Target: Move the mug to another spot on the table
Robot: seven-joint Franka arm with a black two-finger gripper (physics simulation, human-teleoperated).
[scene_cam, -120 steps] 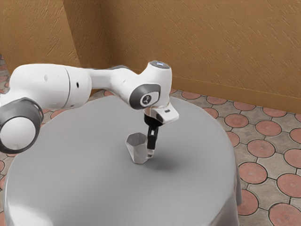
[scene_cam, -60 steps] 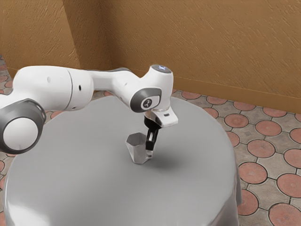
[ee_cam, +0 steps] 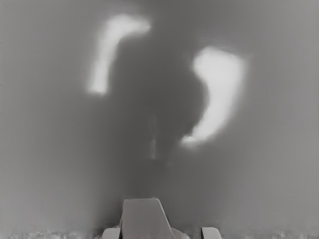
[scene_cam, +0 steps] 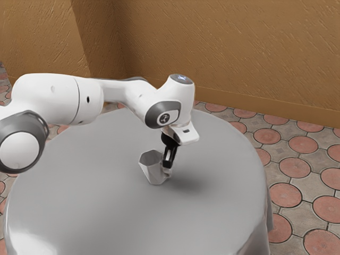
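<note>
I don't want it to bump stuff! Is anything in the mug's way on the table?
Nothing visible is. The end effector grips the mug at its handle, and no other thing stands on the table around it.

Nothing readable from where I sit. Just above my gripper [scene_cam: 168, 166], the grey disc [scene_cam: 166, 113] on the wrist joint carries a small white emblem, but it's only a glyph, with no letters or digits I can make out. The mug [scene_cam: 152, 169] in my grip shows no lettering either.
</note>
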